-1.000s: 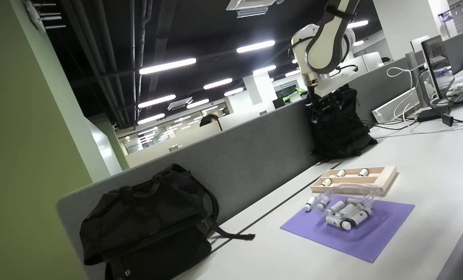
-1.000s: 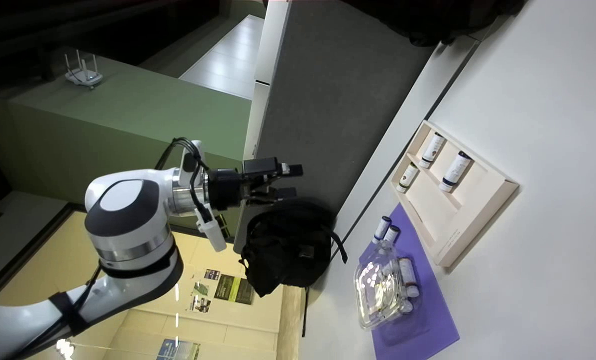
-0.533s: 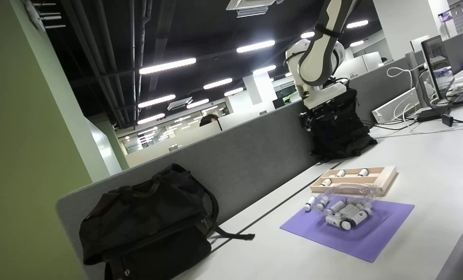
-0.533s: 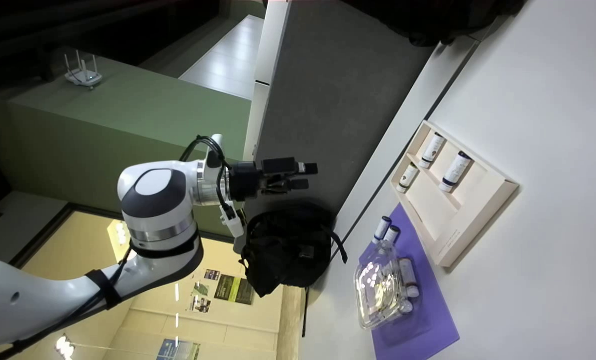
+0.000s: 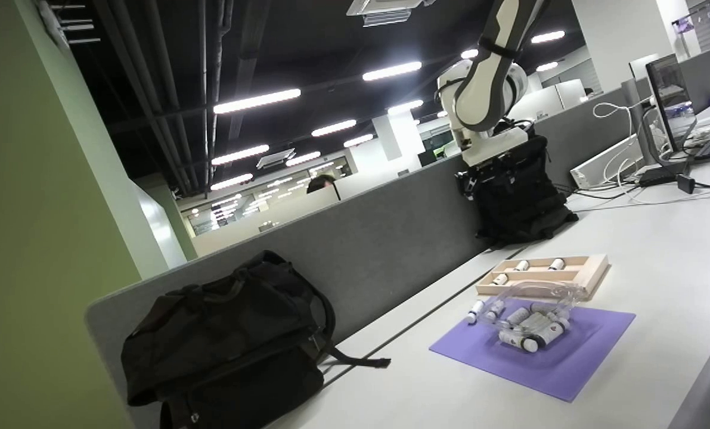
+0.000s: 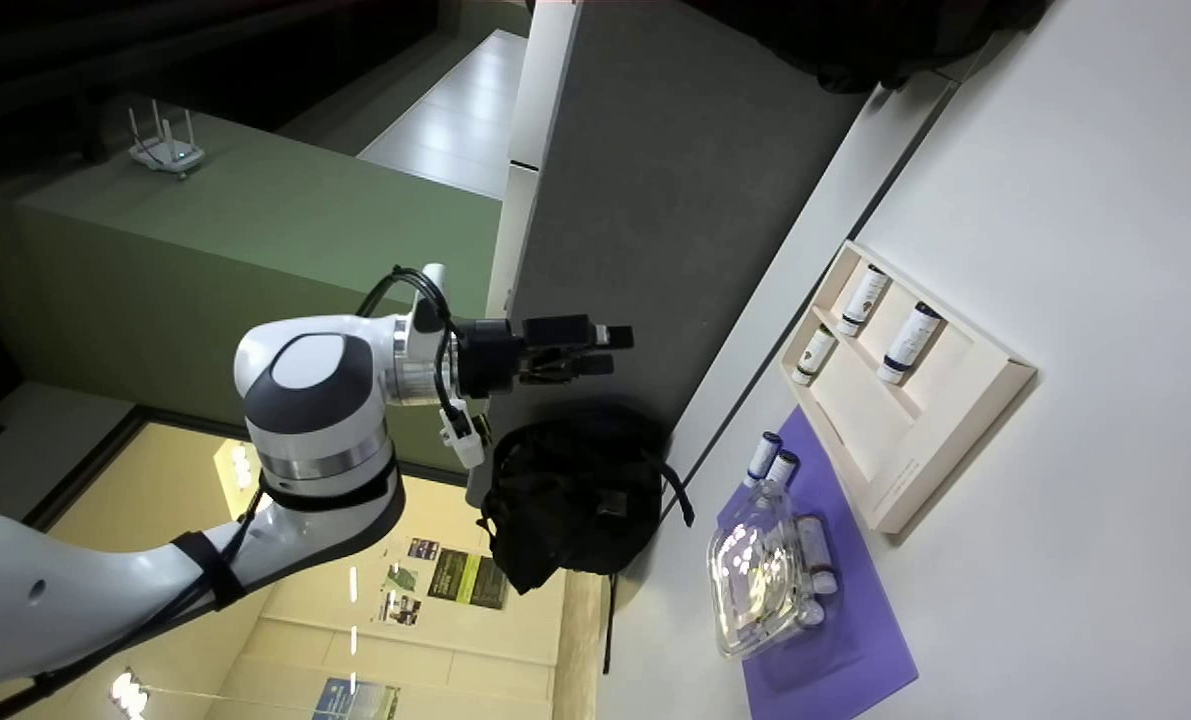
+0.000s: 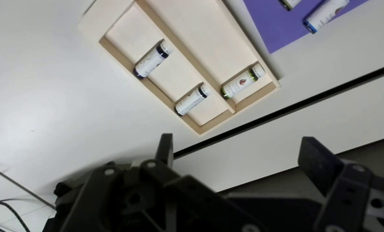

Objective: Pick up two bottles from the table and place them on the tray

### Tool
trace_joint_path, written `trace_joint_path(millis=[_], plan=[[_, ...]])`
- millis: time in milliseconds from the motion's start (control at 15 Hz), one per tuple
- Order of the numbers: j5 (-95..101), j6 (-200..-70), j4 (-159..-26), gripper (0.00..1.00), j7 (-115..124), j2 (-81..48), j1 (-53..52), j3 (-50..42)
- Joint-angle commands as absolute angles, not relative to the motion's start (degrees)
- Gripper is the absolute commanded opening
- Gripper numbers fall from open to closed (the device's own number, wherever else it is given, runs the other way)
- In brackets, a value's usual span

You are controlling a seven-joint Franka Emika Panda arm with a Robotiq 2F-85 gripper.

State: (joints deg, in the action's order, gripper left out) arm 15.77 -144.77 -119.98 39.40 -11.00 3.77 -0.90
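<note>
Bottles (image 7: 151,63), labelled cylinders, three lying in a divided wooden tray (image 7: 211,38), flat purple mat (image 7: 275,27), claw (image 7: 237,146) spread wide

I have room above the tray (image 7: 208,35). A black bag (image 5: 521,199) and the grey wall (image 5: 390,238) stand near my gripper (image 7: 238,154); a clear box (image 6: 755,578) blocks some bottles (image 5: 550,332).

An office — grey partition (image 5: 390,238), monitor (image 5: 672,98), strip lights (image 5: 392,71)
</note>
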Motion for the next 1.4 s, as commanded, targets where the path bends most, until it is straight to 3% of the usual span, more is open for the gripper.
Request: trace_joint_path(millis=[0,600,667,1333], plan=[[5.3,-140.9,-108.6,1.00,42.5,-19.0,0.9,-1.7],[-9.5,-126.2,-81.9,1.00,48.5,-41.3,-5.5,-1.1],[-9.5,-130.8,-89.2,1.00,46.6,-36.6,-5.5,-1.4],[-13.7,-127.6,-80.9,1.00,50.7,-48.7,-4.9,-1.3]])
